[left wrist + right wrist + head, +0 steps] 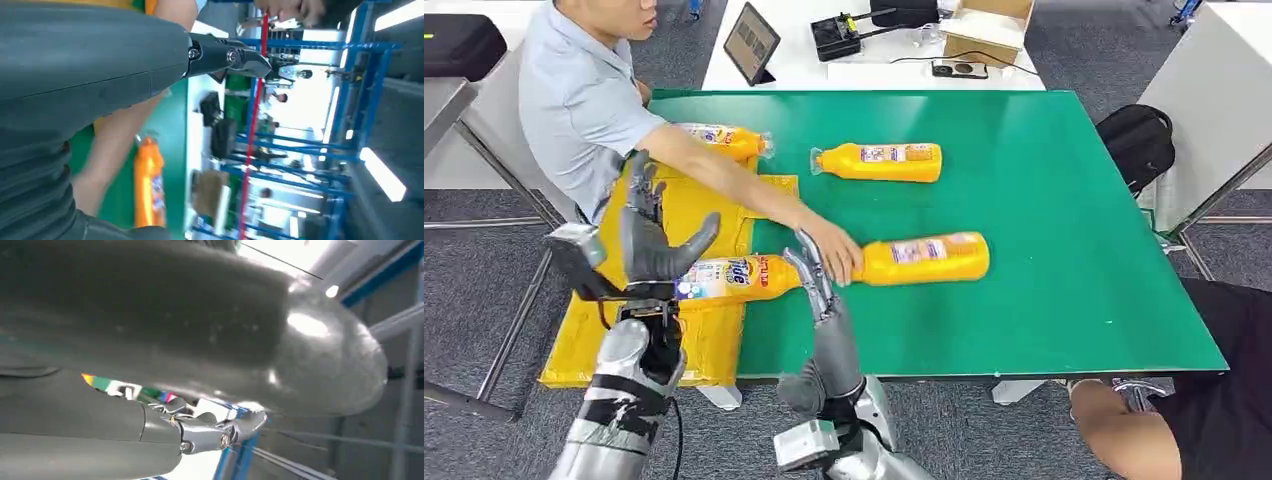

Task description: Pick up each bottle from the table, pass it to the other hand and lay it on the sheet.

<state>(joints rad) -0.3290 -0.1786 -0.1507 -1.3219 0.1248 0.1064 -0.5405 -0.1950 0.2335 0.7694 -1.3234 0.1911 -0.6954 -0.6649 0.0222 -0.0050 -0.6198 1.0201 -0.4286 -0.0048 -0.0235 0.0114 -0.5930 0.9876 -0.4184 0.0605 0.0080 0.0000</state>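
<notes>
From the head view, my left hand (652, 235) is raised with fingers spread wide, empty, over the yellow sheet (714, 215) at the table's (1044, 220) left edge, while my right hand (816, 280) is raised open near the neck of a bottle (729, 277) lying on the sheet's near part. A person's hand (834, 250) rests on another bottle (929, 258) near the table's front edge. In the left wrist view, a third bottle (148, 185) lies on the green table.

Your head view looks forward and down from high on the body onto the green table (1044, 250). Your left wrist view, turned on its side, sits close behind the left hand (90, 75) and shares that table (172, 130). Your right wrist view sits tight against the right hand (165, 330), facing up toward ceiling lights.
</notes>
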